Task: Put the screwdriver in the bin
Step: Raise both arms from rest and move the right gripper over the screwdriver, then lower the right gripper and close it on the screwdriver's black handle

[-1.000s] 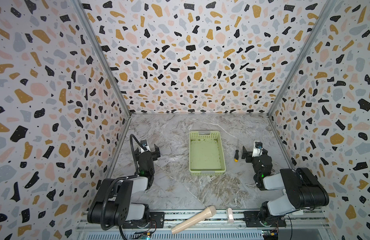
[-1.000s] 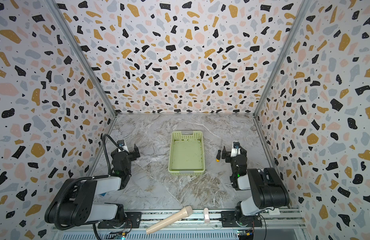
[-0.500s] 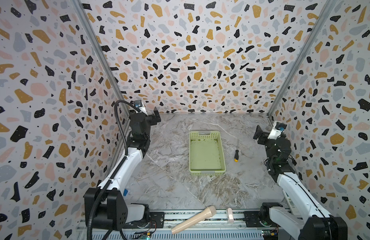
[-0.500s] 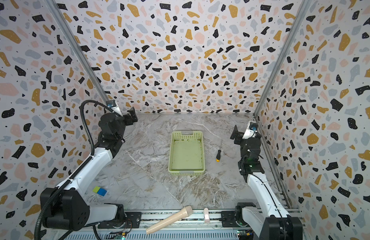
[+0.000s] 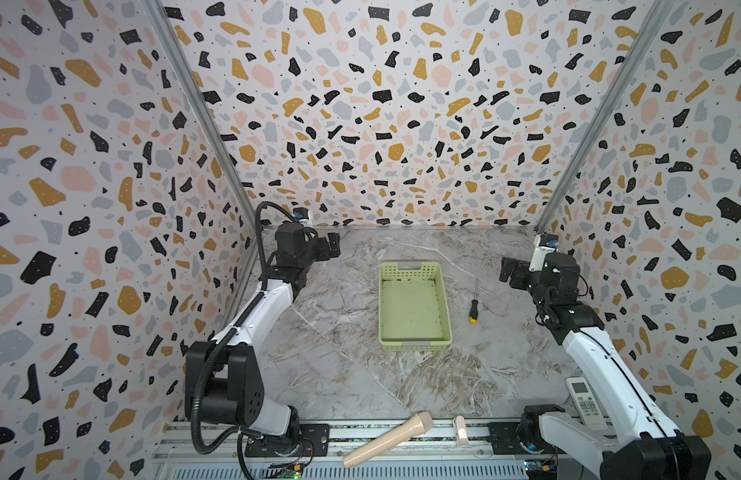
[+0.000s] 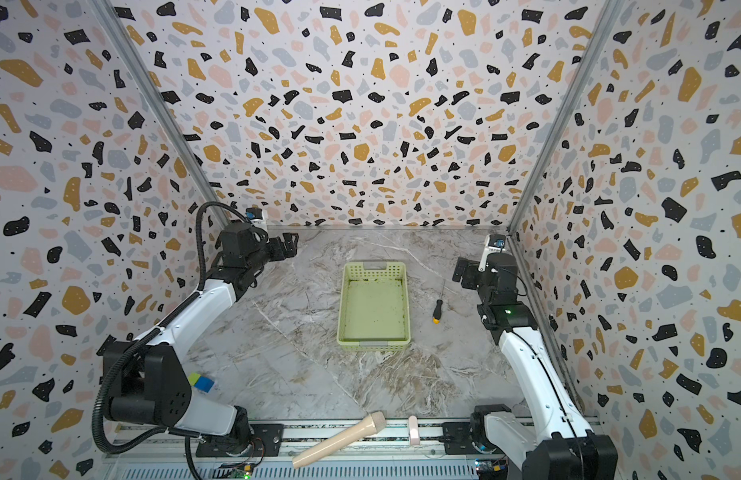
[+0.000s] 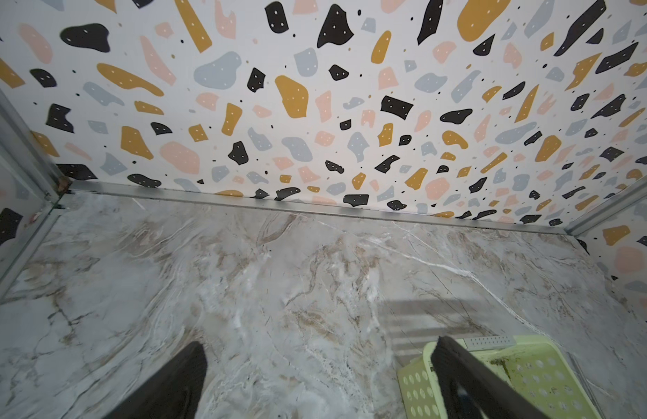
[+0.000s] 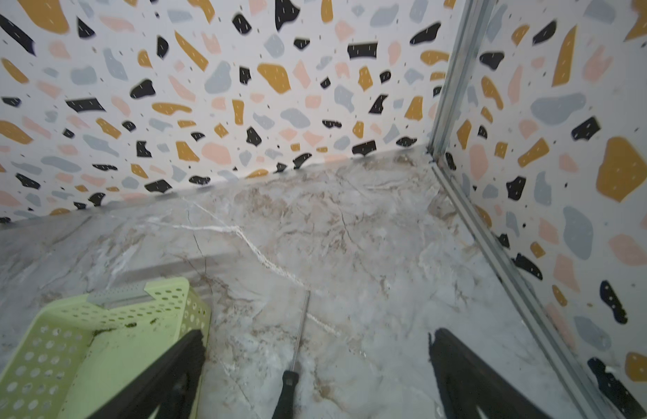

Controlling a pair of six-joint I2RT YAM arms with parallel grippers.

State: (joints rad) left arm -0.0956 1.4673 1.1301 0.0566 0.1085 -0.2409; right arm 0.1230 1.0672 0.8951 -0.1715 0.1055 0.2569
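Counter — marbled, carries the bin and screwdriver.
Bin — pale green, lengthwise at the counter's middle, no tool inside, open top ready to receive.
Pair, left fingers — spread, empty, raised near the far left corner, seemingly out of the way.
Pair, right fingers — spread wide, empty, raised by the right edge, pointing forward, right of the tool.
Screwdriver — flat on the counter just right of the bin, not touching it, shaft toward the far edge, ungrasped.

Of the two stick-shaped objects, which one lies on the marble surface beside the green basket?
The small screwdriver with black handle and yellow end, beside the bin; the bigger beige cylinder rests on the front rail instead.
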